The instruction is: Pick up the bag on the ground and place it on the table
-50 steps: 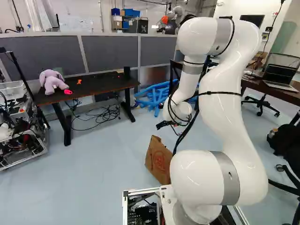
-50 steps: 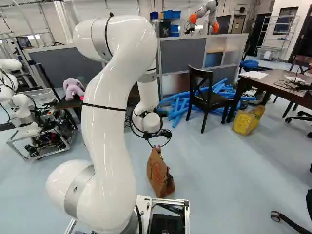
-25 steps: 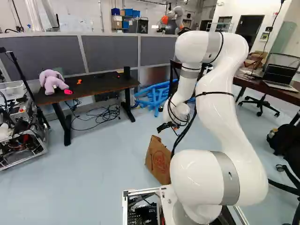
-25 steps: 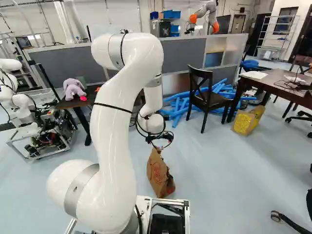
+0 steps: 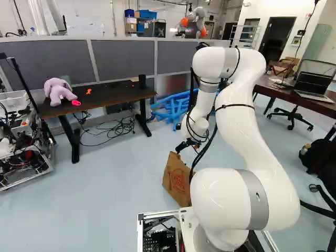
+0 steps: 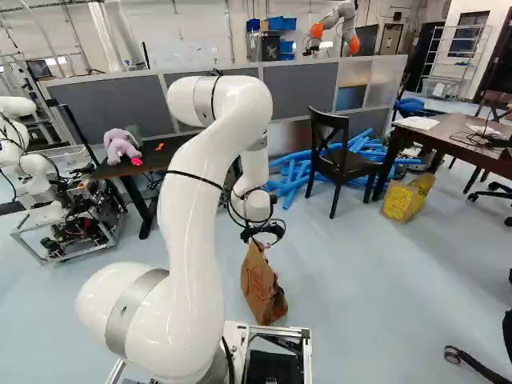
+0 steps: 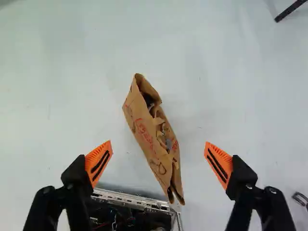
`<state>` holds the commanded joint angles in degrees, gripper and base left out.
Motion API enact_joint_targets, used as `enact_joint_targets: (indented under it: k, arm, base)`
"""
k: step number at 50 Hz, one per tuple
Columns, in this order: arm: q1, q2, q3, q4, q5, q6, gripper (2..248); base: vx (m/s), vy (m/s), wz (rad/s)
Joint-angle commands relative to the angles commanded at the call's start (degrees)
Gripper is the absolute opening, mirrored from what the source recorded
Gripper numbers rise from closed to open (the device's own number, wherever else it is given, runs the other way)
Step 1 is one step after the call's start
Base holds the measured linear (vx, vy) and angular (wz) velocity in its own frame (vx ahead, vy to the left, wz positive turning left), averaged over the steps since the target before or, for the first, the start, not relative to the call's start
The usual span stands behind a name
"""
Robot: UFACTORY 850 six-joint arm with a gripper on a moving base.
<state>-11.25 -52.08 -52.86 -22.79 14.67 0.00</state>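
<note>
Both jaws of your gripper stood wide apart and empty above the bag, whose slantwise lie meant an unaligned descent risked crumpling its paper mouth.

Lilac plush toy, tangled cables, blue tubes behind a black chair, open laptop

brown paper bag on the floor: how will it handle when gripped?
The brown paper bag will likely crumple under the pads, its walls being thin and creased. It could sag or swing if lifted by one edge, since things show inside its narrow open top.
</note>
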Motion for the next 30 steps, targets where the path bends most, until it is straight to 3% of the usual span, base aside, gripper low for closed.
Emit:
enact_joint_targets:
  k: [30]
  arm:
    - [-0.5, -7.1, -5.4, -1.5, -6.0, 0.0, 247]
  base:
    - [0.000, 0.000, 0.000]
